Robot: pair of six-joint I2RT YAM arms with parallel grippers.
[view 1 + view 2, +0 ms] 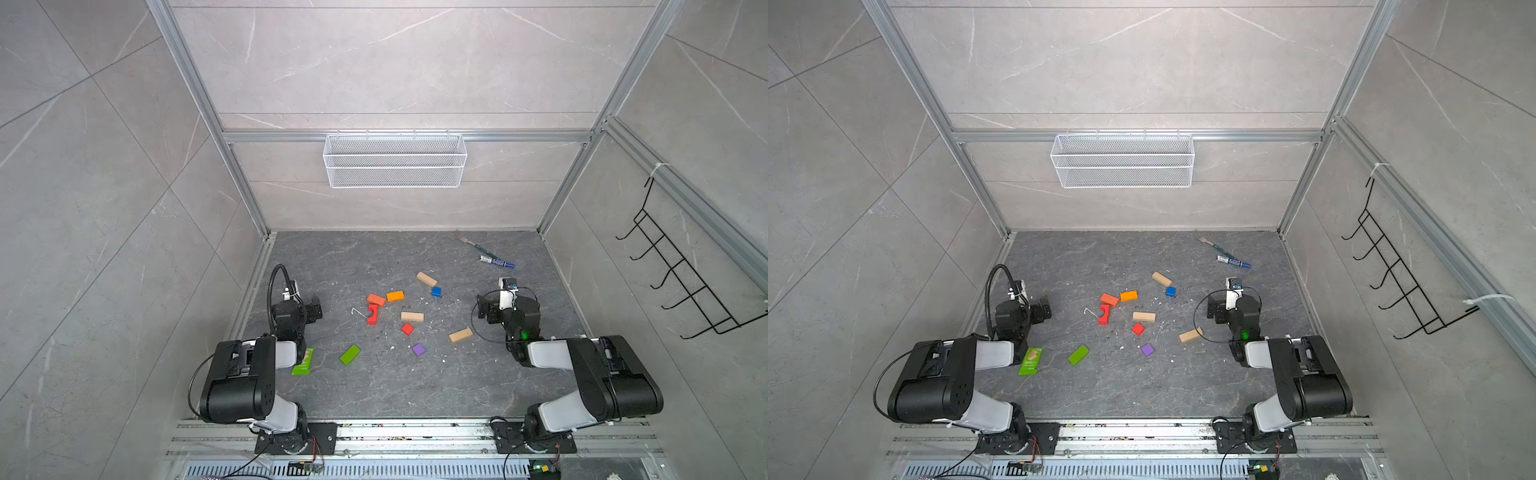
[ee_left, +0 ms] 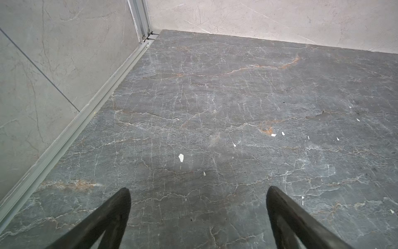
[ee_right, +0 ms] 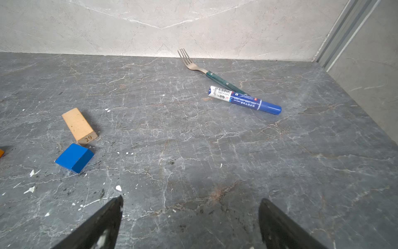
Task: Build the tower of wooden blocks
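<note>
Grey tabletop (image 1: 374,390) — wood blocks (image 1: 412,316) scattered flat — left fingers (image 2: 116,215) and right fingers (image 3: 277,226) wide apart.

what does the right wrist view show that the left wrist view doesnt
Only the right wrist view: a tan block marked 29, a blue cube just beside its end, a fork, and a blue marker at the fork's handle end. Only the left wrist view: no blocks, just the rail along the table's left edge. Both: the dark marbled table, white flecks, the pale back wall, and an open, empty gripper: the right gripper and the left gripper.
</note>
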